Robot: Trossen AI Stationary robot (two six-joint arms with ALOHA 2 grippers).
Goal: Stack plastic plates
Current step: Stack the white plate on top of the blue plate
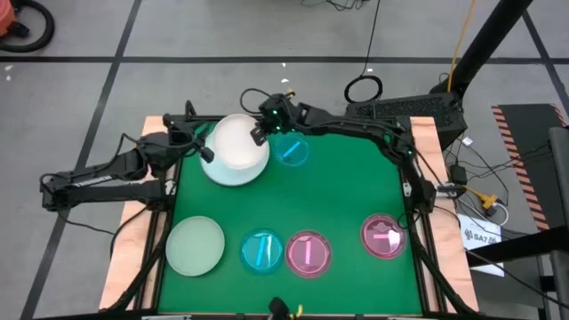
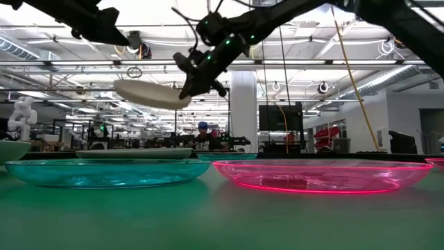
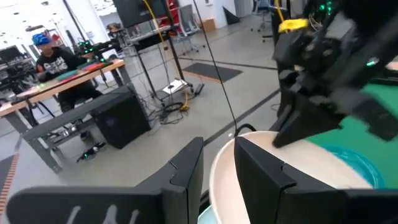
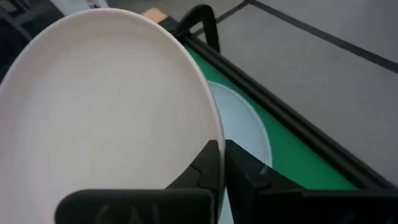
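Note:
A white plate (image 1: 236,149) is in the air over the table's far left part, tilted in the low view (image 2: 149,94). My right gripper (image 1: 262,133) is shut on its right rim. My left gripper (image 1: 206,149) is open at the plate's left rim (image 3: 217,177), with both fingers above it. Whether they touch it, I cannot tell. Below the white plate, a pale plate (image 4: 242,121) rests flat on the mat. A cyan plate (image 1: 291,149) lies beside it. Along the near edge lie a pale green plate (image 1: 196,246), a cyan plate (image 1: 261,252) and two pink plates (image 1: 308,253) (image 1: 384,236). My right gripper pinches the white plate's rim (image 4: 219,146) between its two fingers, one on the upper face and one below. It comes in from the table's right and far side, slanting down. The plate is lifted clear (image 2: 149,94) and tilts, its free left side higher.
A pale plate (image 2: 135,154) sits on the green mat (image 1: 347,191) under the lifted one. The mat's middle is bare. Black frame rails (image 1: 418,191) run along the table's edges. A person sits at a bench in the room beyond.

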